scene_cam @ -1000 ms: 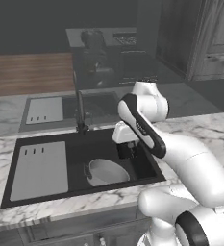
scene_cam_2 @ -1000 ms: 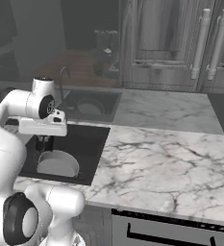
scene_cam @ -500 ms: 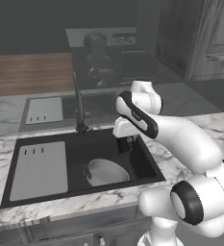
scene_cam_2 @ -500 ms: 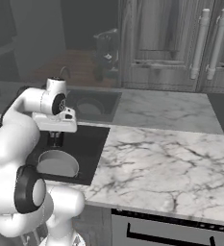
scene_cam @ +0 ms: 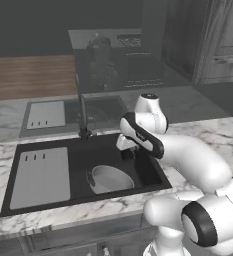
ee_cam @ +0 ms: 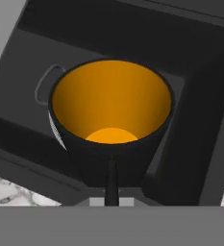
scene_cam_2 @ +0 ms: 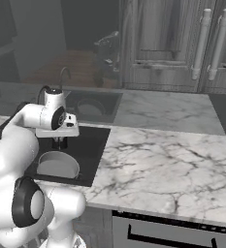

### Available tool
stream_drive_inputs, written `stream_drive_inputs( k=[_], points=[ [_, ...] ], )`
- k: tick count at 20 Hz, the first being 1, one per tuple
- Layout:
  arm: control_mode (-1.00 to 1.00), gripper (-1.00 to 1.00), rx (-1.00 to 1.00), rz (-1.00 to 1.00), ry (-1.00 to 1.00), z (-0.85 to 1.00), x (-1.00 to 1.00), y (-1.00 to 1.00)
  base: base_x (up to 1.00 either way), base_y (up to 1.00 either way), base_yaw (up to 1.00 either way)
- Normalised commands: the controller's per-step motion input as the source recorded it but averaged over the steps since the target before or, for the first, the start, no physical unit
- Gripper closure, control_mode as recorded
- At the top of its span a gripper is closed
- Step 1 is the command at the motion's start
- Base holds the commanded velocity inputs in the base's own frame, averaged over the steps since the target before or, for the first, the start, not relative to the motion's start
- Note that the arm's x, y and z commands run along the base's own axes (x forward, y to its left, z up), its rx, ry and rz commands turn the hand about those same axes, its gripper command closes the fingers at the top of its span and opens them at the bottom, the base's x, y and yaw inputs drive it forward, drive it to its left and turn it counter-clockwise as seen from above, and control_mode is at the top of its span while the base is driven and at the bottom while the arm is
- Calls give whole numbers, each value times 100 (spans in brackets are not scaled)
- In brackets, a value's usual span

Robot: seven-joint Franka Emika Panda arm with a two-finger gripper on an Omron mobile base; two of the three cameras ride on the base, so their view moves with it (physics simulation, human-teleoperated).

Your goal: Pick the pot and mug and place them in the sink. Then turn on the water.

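My gripper (ee_cam: 112,192) is shut on the black mug (ee_cam: 112,101), whose orange inside faces the hand camera; one dark finger (ee_cam: 112,180) lies against its wall. The gripper (scene_cam: 129,148) hangs over the right part of the black sink (scene_cam: 43,145), just above and right of the grey pot (scene_cam: 110,178), which rests on the basin floor. From the right base view the gripper (scene_cam_2: 61,139) is directly above the pot (scene_cam_2: 57,164). In the hand view a pot loop handle (ee_cam: 45,84) peeks out left of the mug, over the sink floor (ee_cam: 195,120). The mug itself is hard to make out in both base views.
A dark gooseneck faucet (scene_cam: 82,117) rises at the sink's back edge, left of the gripper. The light grey drain panel (scene_cam: 40,176) fills the sink's left half. Marble counter (scene_cam_2: 158,160) stretches to the right. The paler hazy basin (scene_cam: 95,110) behind is the sink's reflection in the shiny back wall.
The arm's elbow has swung out to the right. The hand has stayed over the right part of the sink, shifting only slightly, with the mug still held.
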Motion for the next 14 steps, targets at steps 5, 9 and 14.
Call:
stream_drive_inputs(
  k=[5, 9, 14],
  points=[
    [-100, 100, -1, -1, -3, -4, 28, 1, 0, 0, 0],
    [-100, 100, -1, -3, 0, -12, 27, 7, 0, 0, 0],
    [-100, 100, 0, 0, 0, -18, 17, 14, 0, 0, 0]
  ],
)
